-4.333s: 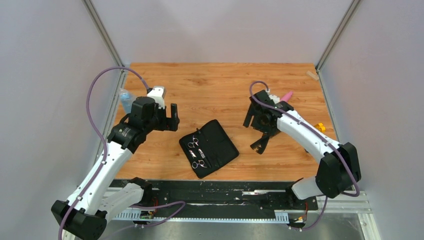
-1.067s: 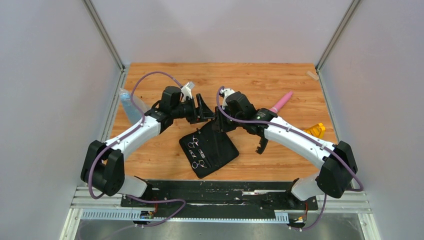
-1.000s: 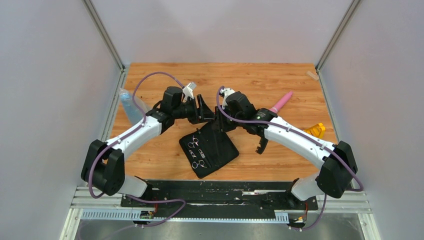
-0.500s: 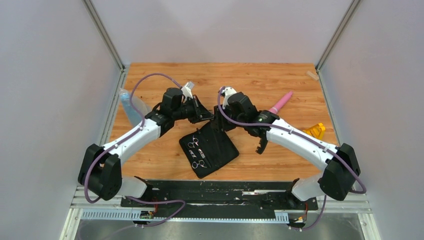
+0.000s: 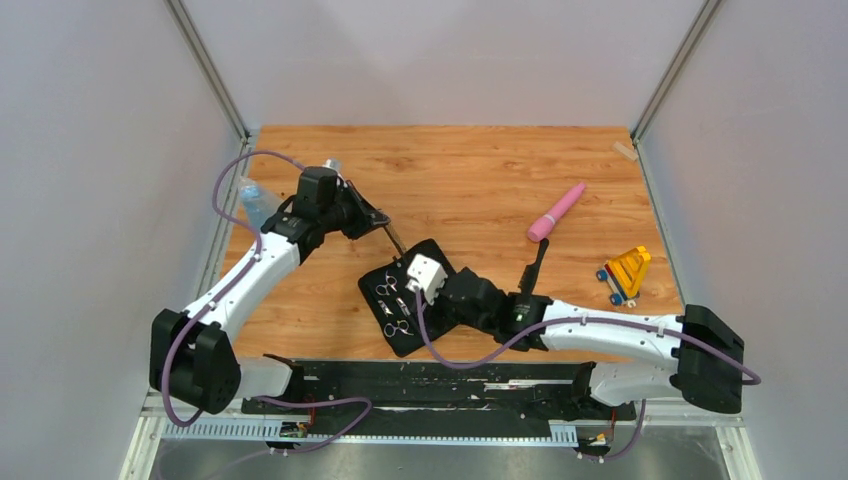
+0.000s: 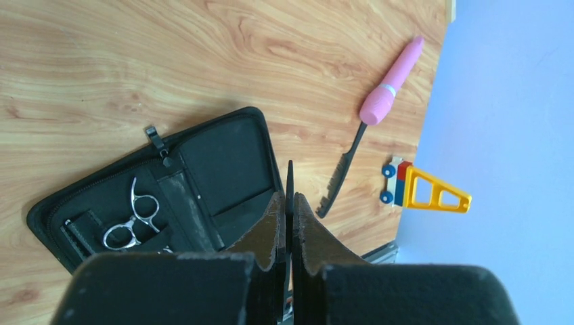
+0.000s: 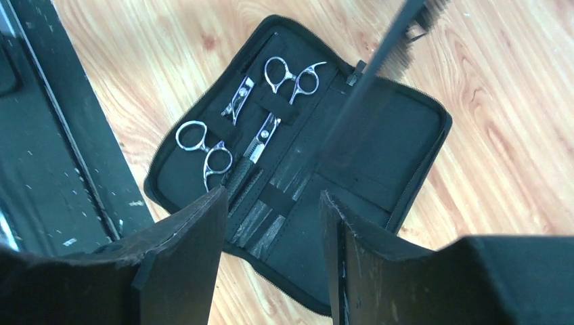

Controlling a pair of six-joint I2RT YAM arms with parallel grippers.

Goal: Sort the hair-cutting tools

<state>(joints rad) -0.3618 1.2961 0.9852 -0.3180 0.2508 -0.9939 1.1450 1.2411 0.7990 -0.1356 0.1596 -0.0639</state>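
Observation:
My left gripper [image 6: 290,196] is shut on a slim black comb [image 6: 290,177], seen edge-on between its pads. From above, that comb [image 5: 394,240] sticks out of the left gripper [image 5: 374,218] over the far corner of the open black case [image 5: 455,300]. Two silver scissors [image 7: 294,74] [image 7: 203,145] sit strapped in the case [image 7: 399,135]. My right gripper [image 7: 272,196] hovers open over the case with nothing between its fingers. A second black comb [image 5: 537,265] lies on the wood to the right of the case.
A pink tapered tool [image 5: 556,212] lies at the back right, just beyond the loose comb. A yellow toy [image 5: 625,272] sits near the right edge. A translucent blue bottle [image 5: 252,200] lies by the left wall. A black rail [image 7: 61,135] runs along the near edge.
The left gripper shut on the comb and drew back left with it. The right gripper opened, and its arm swung from the table's middle to the near side, over the case.

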